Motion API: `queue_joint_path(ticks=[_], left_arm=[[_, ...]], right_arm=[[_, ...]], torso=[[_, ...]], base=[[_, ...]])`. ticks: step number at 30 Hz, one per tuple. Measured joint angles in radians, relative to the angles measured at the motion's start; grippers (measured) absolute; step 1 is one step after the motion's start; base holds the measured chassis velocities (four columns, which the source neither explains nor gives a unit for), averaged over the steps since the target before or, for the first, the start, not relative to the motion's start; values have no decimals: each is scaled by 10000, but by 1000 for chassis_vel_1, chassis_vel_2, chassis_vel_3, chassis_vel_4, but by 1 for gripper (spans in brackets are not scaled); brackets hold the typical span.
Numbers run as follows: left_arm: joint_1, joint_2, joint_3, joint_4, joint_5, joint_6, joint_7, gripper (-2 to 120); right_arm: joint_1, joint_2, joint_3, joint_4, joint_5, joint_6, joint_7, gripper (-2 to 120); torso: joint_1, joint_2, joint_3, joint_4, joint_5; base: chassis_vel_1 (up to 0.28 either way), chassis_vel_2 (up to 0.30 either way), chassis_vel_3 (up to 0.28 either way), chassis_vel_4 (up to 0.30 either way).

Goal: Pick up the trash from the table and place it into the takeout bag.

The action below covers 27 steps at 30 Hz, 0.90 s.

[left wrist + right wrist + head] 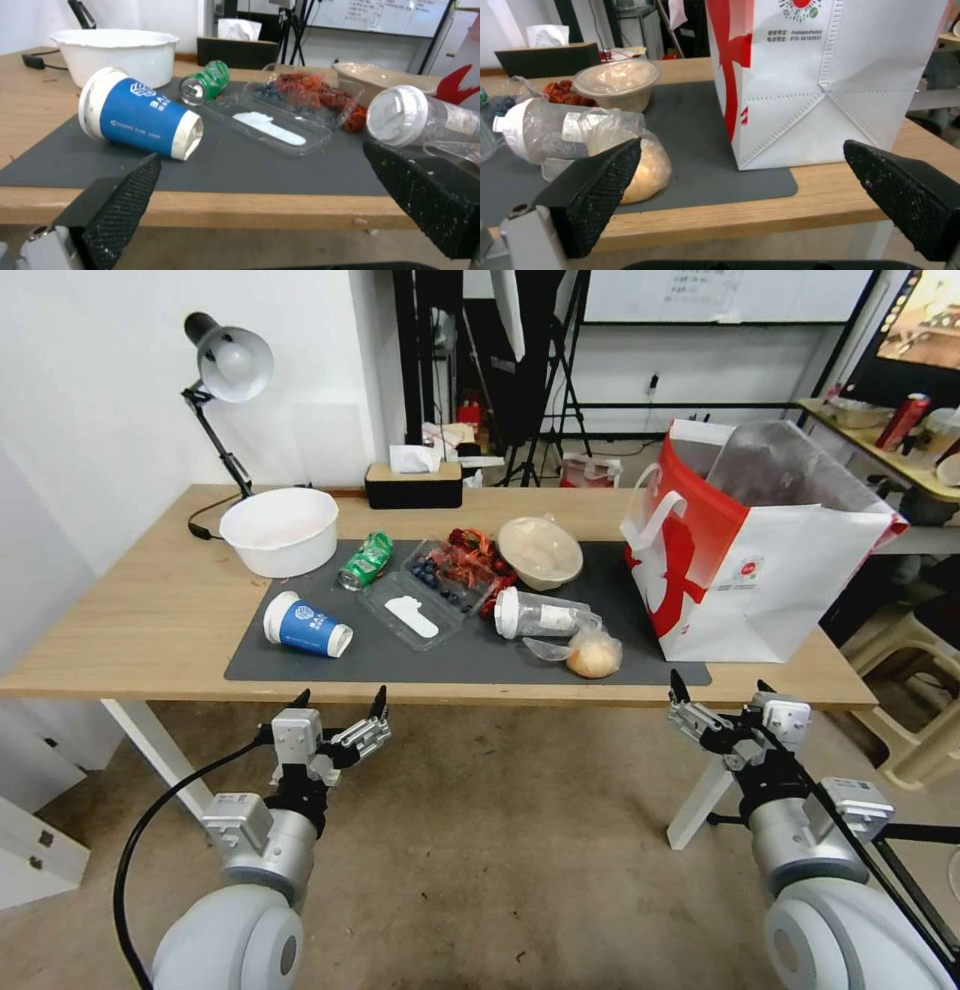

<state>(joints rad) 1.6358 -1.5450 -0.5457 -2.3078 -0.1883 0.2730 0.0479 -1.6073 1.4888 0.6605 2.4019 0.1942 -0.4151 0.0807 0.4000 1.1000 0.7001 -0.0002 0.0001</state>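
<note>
Both grippers, left (340, 704) & right (718, 687), spread wide; held level above table (130, 620) height.

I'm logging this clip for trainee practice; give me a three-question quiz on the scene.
1. True or false: the blue paper cup lies on its side on the dark grey mat.
2. The bagged bun lies nearest to: A) the white bowl B) the clear lidded cup C) the crushed green can
3. Fill in: the left end effector and right end effector are both ____.

Key: 1 true; 2 B; 3 open.
</note>
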Motion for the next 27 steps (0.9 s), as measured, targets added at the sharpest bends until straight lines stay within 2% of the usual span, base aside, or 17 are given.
queue_joint_path(ticks=[2,3,5,6,8,9,10,27], left_arm=[[12,-22,1,38,46,-126,41,100],[26,-33,2,53,67,-186,70,100],[43,-47,0,65,84,-242,87,100],[46,-57,-6,88,100,-289,103,100],[46,-60,-5,94,103,-301,110,100],[57,-82,-10,113,122,-400,153,100],[67,-91,-11,131,132,-447,182,100],[185,-345,-61,295,347,-845,338,100]], right_arm=[[138,-127,-106,-191,267,272,47,100],[360,-357,-362,-596,679,880,103,100],[476,-479,-508,-821,915,1226,129,100],[624,-636,-662,-1052,1084,1449,126,100],[661,-673,-700,-1101,1114,1482,121,100],[950,-979,-1005,-1504,1379,1704,6,100],[1046,-1093,-1107,-1647,1484,1785,-59,100],[2724,-2278,-2186,-3679,2181,1672,-261,100]], torso=[[0,0,0,-3,-3],[-3,0,0,3,1],[-3,-1,0,8,6],[-3,0,-1,-4,-3],[-4,0,-1,-3,-6],[-3,-1,-1,5,6],[-3,0,-1,4,-5],[-1,-1,-1,2,0]], base=[[0,0,0,0],[0,0,0,0],[0,0,0,0],[0,0,0,0],[0,0,0,0],[0,0,0,0],[0,0,0,0],[0,0,0,0]])
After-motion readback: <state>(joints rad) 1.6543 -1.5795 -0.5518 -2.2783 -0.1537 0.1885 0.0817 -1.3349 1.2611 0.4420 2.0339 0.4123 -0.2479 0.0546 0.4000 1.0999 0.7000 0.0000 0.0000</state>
